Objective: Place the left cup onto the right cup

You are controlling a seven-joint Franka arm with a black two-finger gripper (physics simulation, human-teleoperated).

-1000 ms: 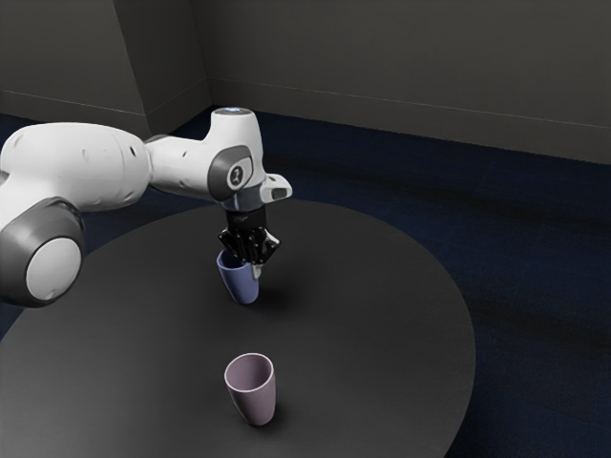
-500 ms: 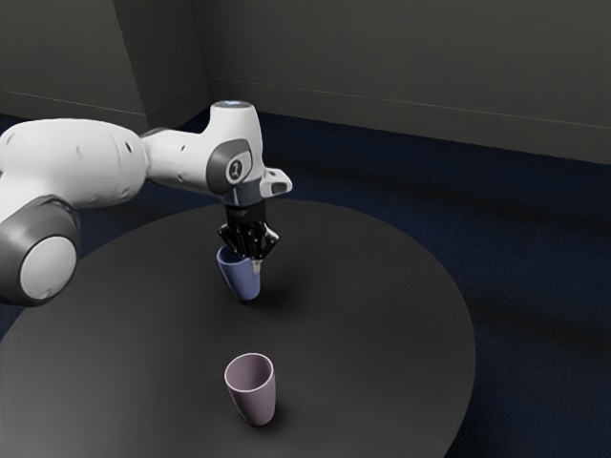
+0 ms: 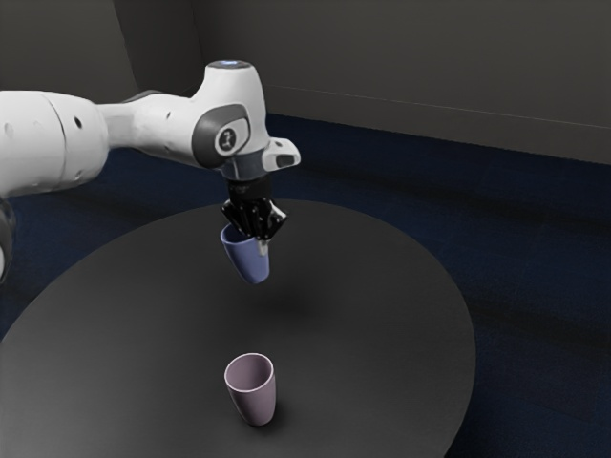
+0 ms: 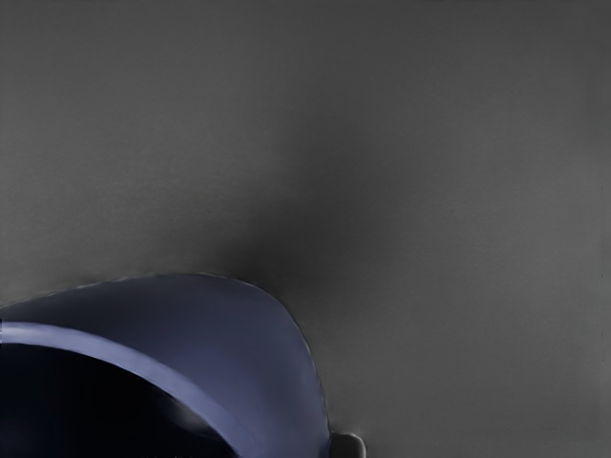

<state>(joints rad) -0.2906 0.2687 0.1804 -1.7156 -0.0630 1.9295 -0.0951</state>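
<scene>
Black two-finger gripper (image 3: 256, 239) pinched narrow on rim of glossy blue plastic cup (image 3: 245, 260). Now lifted clear of round black table (image 3: 382, 315), tilted, above centre. Grasp apparently holding. Still to do: carry to mauve tapered cup (image 3: 251, 386), upright by table's near edge.

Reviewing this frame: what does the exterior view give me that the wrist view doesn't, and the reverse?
Exterior view: the white arm, the gripper shut on the rim of the blue cup, which hangs tilted above the table, and the pale purple cup standing upright nearer the camera. Wrist view: a close look at the blue cup's rim and dark inside, just under the hand. Both: the blue cup and the table.
</scene>
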